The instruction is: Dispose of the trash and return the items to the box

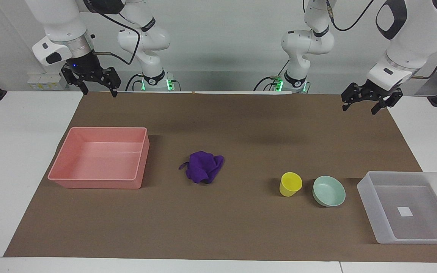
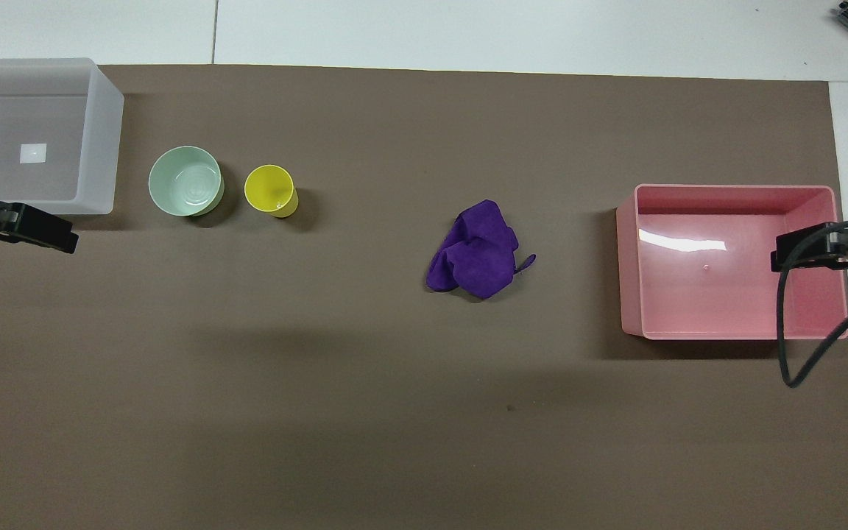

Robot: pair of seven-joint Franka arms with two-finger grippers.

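Jaws of both the left gripper [image 1: 370, 101] and right gripper [image 1: 95, 83] hang spread and empty, waiting at the counter's robot edge. Rag [image 1: 204, 166] lies mid-counter: soft, light, pinch its bunched top. Cup [image 1: 290, 184] and bowl [image 1: 329, 190], beside the box [image 1: 370, 197], look light, slippery; grip their rims

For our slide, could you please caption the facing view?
Purple cloth rag, yellow plastic cup and mint-green bowl lie between pink tray and translucent bin; both grippers wait raised.

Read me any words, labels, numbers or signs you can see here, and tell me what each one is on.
No text can be read.
White label on the bin floor: looks blank.
Cup, bowl, rag, pink tray: no markings.
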